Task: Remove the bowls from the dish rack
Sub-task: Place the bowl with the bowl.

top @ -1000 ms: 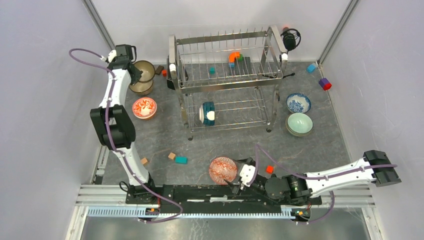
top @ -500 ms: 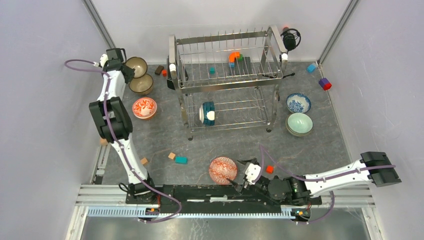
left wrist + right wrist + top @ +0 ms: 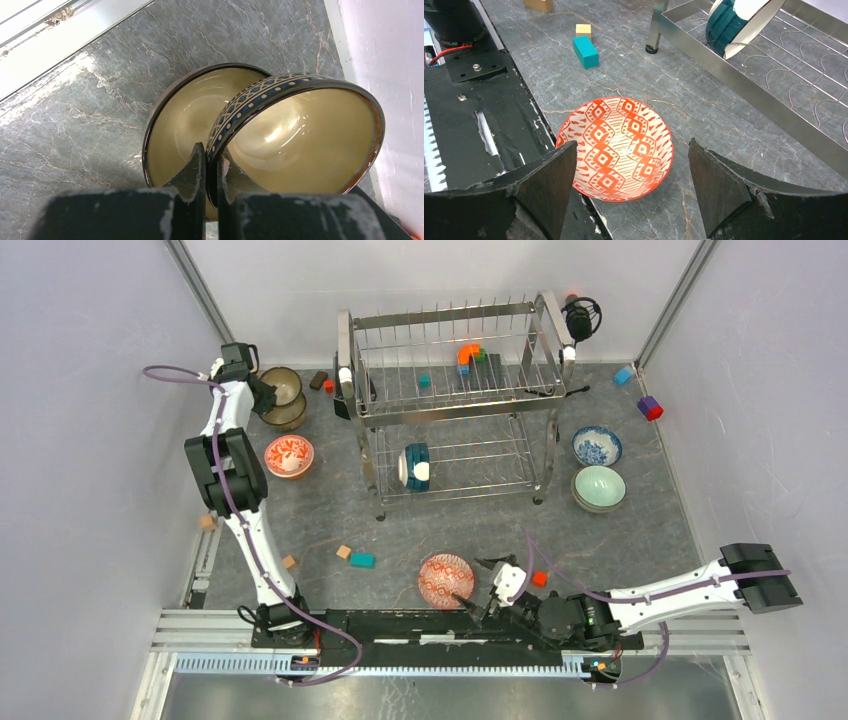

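Observation:
The steel dish rack (image 3: 455,400) stands at the back middle. A teal-and-white bowl (image 3: 414,467) stands on edge in its lower tier and also shows in the right wrist view (image 3: 736,22). My left gripper (image 3: 262,390) (image 3: 211,155) is shut on the rim of a brown-gold bowl (image 3: 310,135) with a blue patterned outside, tilted over a second brown-gold bowl (image 3: 180,115) on the table. My right gripper (image 3: 478,592) (image 3: 630,147) is open, with a red-and-white bowl (image 3: 445,580) (image 3: 616,147) on the table between and beyond its fingers.
Another red-and-white bowl (image 3: 289,455) sits at the left. A blue-and-white bowl (image 3: 597,446) and a pale green bowl (image 3: 599,487) sit at the right. Small blocks lie about: teal (image 3: 362,560), red (image 3: 539,578). A black microphone stand (image 3: 580,315) is at the back right.
My left gripper carried the brown-gold bowl back towards the wall, then forward again over the second brown-gold bowl. My right gripper has drawn slightly right, away from the red-and-white bowl.

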You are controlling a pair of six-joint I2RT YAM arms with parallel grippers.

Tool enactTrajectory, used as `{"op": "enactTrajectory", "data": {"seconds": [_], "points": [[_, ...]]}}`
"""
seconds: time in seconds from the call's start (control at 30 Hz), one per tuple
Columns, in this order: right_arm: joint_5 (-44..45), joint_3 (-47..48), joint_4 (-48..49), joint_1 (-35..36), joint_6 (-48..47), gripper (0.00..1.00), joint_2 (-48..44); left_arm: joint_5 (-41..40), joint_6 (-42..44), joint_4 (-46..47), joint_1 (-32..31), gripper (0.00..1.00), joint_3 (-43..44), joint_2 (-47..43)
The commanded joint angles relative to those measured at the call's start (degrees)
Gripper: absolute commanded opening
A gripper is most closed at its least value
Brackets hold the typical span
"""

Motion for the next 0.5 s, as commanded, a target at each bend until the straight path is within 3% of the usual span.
{"op": "enactTrajectory", "data": {"seconds": [0.0, 0.47], "points": [[2.2, -0.6, 1.7, 0.4, 0.5, 0.86, -1.0, 0.4, -2.1, 0.2, 0.3, 0.02, 5.1, 0.2], [2.2, -1.3, 0.4, 0.4, 2.1, 0.86, -2.6, 0.5, -2.3, -1.3, 0.4, 0.02, 2.1, -0.8]]}}
